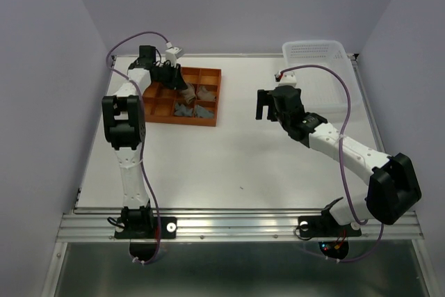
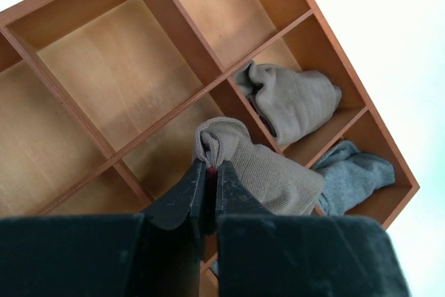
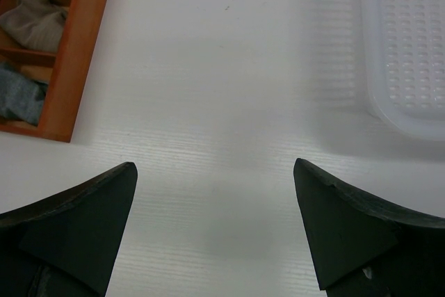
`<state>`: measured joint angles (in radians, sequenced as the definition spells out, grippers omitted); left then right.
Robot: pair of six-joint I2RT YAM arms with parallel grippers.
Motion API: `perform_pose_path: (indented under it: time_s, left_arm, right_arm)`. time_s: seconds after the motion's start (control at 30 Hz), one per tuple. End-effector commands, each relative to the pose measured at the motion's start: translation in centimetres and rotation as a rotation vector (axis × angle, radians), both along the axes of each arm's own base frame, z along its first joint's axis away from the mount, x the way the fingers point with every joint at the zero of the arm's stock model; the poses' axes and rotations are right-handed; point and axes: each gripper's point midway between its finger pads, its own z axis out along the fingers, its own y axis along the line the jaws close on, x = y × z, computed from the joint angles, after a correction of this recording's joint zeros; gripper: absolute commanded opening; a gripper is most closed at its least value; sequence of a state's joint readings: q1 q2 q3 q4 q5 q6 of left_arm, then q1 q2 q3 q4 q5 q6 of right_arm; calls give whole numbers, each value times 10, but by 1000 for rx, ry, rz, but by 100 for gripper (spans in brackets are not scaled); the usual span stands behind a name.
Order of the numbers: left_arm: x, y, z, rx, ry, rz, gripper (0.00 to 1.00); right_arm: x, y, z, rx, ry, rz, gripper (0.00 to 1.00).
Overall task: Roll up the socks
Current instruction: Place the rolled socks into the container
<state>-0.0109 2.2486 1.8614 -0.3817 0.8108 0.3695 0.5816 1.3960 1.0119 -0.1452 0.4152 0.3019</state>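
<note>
My left gripper (image 2: 211,164) is shut on the bunched end of a tan-brown sock (image 2: 268,172), with a bit of red fabric showing between its tips. That sock hangs over the orange wooden divided tray (image 2: 174,15). Another tan sock (image 2: 295,99) and a grey sock (image 2: 358,172) lie bundled in compartments on the tray's right side. From above, the left gripper (image 1: 182,83) hovers over the tray (image 1: 217,99) with the sock (image 1: 188,94) dangling below it. My right gripper (image 3: 215,172) is open over bare table, right of the tray, holding nothing.
A white plastic basket (image 1: 313,52) stands at the table's far right corner and shows in the right wrist view as the basket (image 3: 410,46). Several tray compartments (image 2: 118,67) hold nothing. The tray's corner (image 3: 76,53) shows a tan sock (image 3: 35,22) and a grey sock (image 3: 21,95).
</note>
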Motion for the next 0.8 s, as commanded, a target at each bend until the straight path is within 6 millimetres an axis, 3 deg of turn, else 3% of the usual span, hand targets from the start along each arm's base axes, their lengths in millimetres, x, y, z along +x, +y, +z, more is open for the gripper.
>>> perform_pose_path:
  time_s: [0.0, 0.03, 0.4, 0.77]
  left_arm:
    - [6, -1, 7, -1, -13, -35, 0]
    - [5, -2, 11, 1, -9, -50, 0]
    - [10, 6, -16, 58, 15, -39, 0]
    - [26, 13, -10, 78, -13, 31, 5]
  right_arm:
    - [9, -4, 9, -3, -47, -22, 100]
    - [9, -5, 9, -6, -47, -26, 100]
    - [9, -12, 7, -33, -52, -54, 100]
    - [7, -18, 1, -58, -44, -69, 100]
